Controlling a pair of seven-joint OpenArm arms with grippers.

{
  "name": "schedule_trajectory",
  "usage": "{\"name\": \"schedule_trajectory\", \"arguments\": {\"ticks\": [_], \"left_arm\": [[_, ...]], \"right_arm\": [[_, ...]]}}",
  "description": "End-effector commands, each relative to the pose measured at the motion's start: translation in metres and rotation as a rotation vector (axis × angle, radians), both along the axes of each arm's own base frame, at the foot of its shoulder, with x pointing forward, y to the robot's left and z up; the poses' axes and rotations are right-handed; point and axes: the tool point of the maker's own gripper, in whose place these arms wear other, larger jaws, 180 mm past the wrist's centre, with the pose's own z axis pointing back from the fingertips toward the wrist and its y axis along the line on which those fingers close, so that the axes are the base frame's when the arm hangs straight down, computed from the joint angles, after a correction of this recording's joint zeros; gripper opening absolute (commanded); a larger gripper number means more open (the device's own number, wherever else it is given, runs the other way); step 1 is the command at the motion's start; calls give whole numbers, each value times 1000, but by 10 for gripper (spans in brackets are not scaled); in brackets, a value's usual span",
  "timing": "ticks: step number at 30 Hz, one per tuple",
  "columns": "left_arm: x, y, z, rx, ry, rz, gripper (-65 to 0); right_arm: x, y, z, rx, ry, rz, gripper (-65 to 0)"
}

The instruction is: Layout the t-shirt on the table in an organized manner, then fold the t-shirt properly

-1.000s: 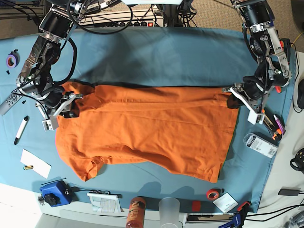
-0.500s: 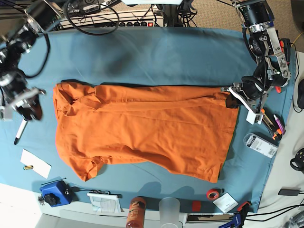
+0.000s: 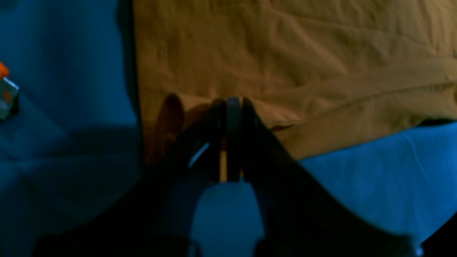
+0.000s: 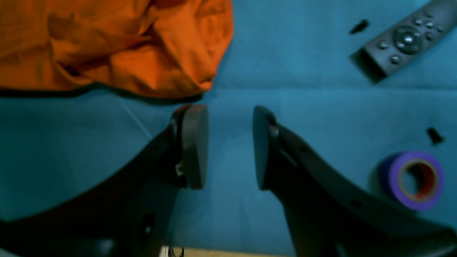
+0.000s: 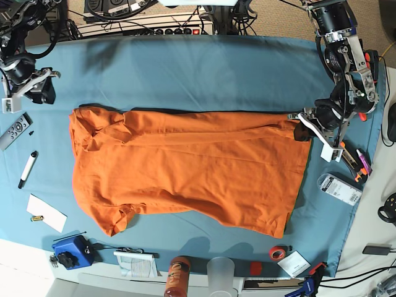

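Note:
The orange t-shirt [image 5: 185, 167] lies spread across the blue-teal table [image 5: 204, 74], collar end to the left and hem to the right. My left gripper [image 5: 303, 129] is shut on the shirt's far right hem corner. In the left wrist view its fingertips [image 3: 228, 107] pinch the cloth edge [image 3: 285, 64]. My right gripper [image 5: 38, 93] is open and empty above the table's back left, apart from the shirt. In the right wrist view its gripper [image 4: 228, 146] has spread jaws over bare table, with the shirt's bunched sleeve [image 4: 142, 46] just beyond.
A remote [image 4: 403, 39] and a purple tape roll [image 4: 412, 178] lie near my right gripper. A marker [image 5: 27, 169] and a white card [image 5: 46, 212] sit at the left. A can [image 5: 177, 275], cup [image 5: 221, 272] and orange-red tape roll [image 5: 278, 252] line the front edge.
My right gripper let go of the shirt's left shoulder and moved away to the table's back left. The shoulder now lies on the table. My left gripper has not moved.

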Motion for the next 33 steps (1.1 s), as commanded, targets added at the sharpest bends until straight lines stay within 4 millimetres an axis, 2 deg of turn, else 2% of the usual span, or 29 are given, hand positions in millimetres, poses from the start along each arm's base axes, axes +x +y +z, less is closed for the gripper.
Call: {"name": "schedule_trajectory", "arguments": {"ticks": [1,4,7,9,12,15,19,24,30,33], "left_arm": [[9,2,15,-6,-55,2,-650],[9,1,15,-10,-55,2,-650],[9,1,15,-9,-55,2,-650],[9,1,15,-9,-55,2,-650],[9,1,15,-8,-54,2,-650],[9,1,15,-9,-55,2,-650],[9,1,15,-9,-55,2,-650],[9,1,15,-9,-54,2,-650],[9,1,15,-9,-55,2,-650],[9,1,15,-9,-55,2,-650]], "right_arm": [[10,6,12,-10,-44,40,-435],[20,37,-3,11,-3,144,-435],[36,62,-16,-39,19,235,-435],[52,70,-14,-104,-25,267,-435],[73,70,-12,-239,-23,296,-435],[87,82,-10,-313,-16,367,-435],[96,98,-15,-441,11,502,-435],[102,96,-27,-557,80,588,-435],[113,88,-32,-592,120,632,-435],[113,88,-44,-575,157,645,-435]]}}
